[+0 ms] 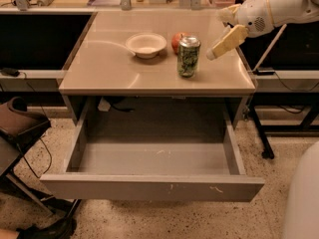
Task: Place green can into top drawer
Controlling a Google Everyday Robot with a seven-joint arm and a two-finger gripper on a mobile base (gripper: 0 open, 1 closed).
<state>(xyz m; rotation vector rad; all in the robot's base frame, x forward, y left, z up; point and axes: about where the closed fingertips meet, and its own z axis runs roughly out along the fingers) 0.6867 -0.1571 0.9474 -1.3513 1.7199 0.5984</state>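
The green can [189, 57] stands upright on the tan tabletop [114, 68], near its middle right. My gripper [216, 35] hangs just right of the can, a little above the table, open and empty, not touching the can. One pale yellow finger [225, 42] slants down toward the can. The top drawer [154, 185] is pulled fully out below the table's front edge. Its grey inside shows nothing in it, and the front panel bears small scuff marks.
A red apple [177, 42] sits right behind the can, and a white bowl [146, 45] lies to its left. A dark chair [20, 128] stands at the left of the drawer. Desks with cables flank the table. Part of a white body [304, 198] fills the lower right.
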